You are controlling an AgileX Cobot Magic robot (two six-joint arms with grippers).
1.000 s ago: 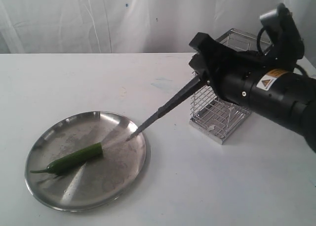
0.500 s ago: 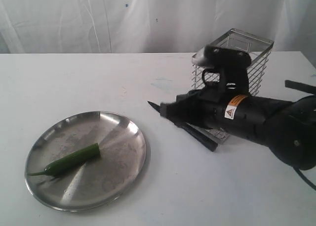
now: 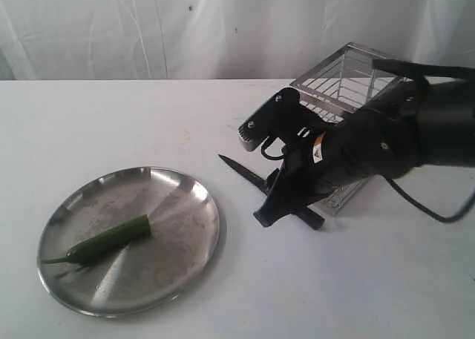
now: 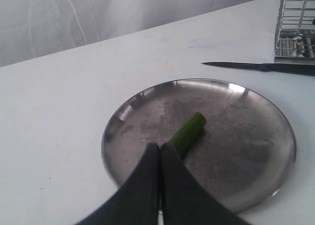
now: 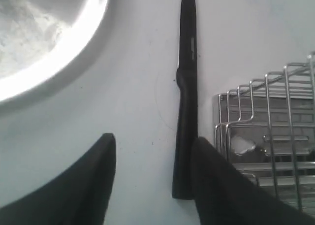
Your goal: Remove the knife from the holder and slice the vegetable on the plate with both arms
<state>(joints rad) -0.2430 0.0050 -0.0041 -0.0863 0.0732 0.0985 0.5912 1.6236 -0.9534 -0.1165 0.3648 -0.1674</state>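
Note:
The knife (image 3: 256, 179) lies flat on the table between the plate (image 3: 182, 205) and the holder (image 3: 349, 79), blade tip toward the plate. My right gripper (image 5: 153, 139) hangs open well above its black handle (image 5: 186, 136). The green vegetable (image 3: 111, 239) lies on the plate. In the left wrist view my left gripper (image 4: 160, 147) is shut and empty, held up short of the plate. This arm is out of the exterior view.
The wire holder (image 5: 266, 136) stands right beside the knife handle and behind the right arm (image 3: 386, 139). A black cable (image 3: 438, 213) trails off that arm to the right. White curtain backs the table.
A second ago the right gripper held the knife with its tip in the air. The knife now lies on the table, and the gripper has swung round and opened over it.

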